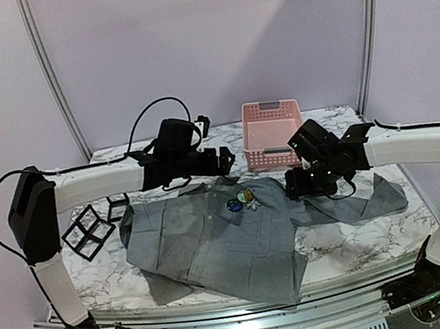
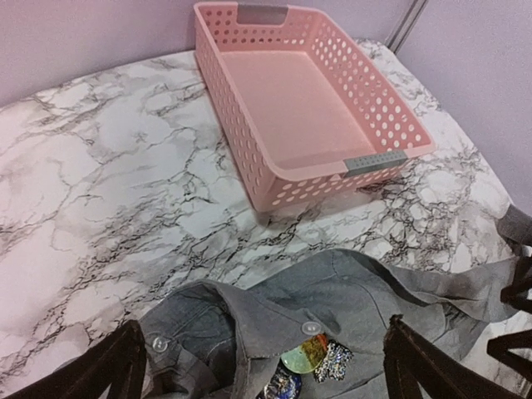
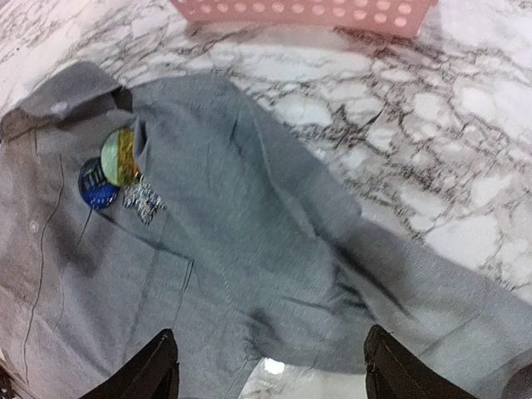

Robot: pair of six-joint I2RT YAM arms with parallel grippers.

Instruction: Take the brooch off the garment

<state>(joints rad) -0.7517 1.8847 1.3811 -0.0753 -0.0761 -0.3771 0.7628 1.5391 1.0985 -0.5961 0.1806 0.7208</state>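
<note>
Two arms rise from the near edge of the marble table (image 1: pixel 354 247). A grey shirt (image 1: pixel 217 246) lies flat between them with its hem hanging a little over the near edge at 6 o'clock. Its collar points to 12 o'clock and one sleeve trails out toward 3 o'clock.

On the chest just below the collar sit three pieces close together. The sparkly silver brooch (image 3: pixel 143 202) is pinned to the cloth, just above the breast pocket in the right wrist view. A blue round badge (image 3: pixel 97 184) is just beside it, and a green-and-yellow round badge (image 3: pixel 121 156) overlaps that one's edge.

The right gripper (image 3: pixel 270 345) is over the shirt where the sleeve joins the body, at 3 o'clock of the brooch. Its black fingers (image 3: pixel 154 370) are spread wide with only cloth below and nothing pinched. At 9 o'clock of the shirt, black wire cube frames (image 1: pixel 88 230) stand on the marble.

The left gripper (image 2: pixel 262 349) is over the collar at 12 o'clock of the brooch, its fingers (image 2: pixel 104 370) parted to their widest and holding nothing. Whether either gripper touches the cloth cannot be told.

Farthest away, at 12 o'clock, a pink perforated basket (image 2: pixel 241 108) with grey handle inserts stands apart from the collar.
</note>
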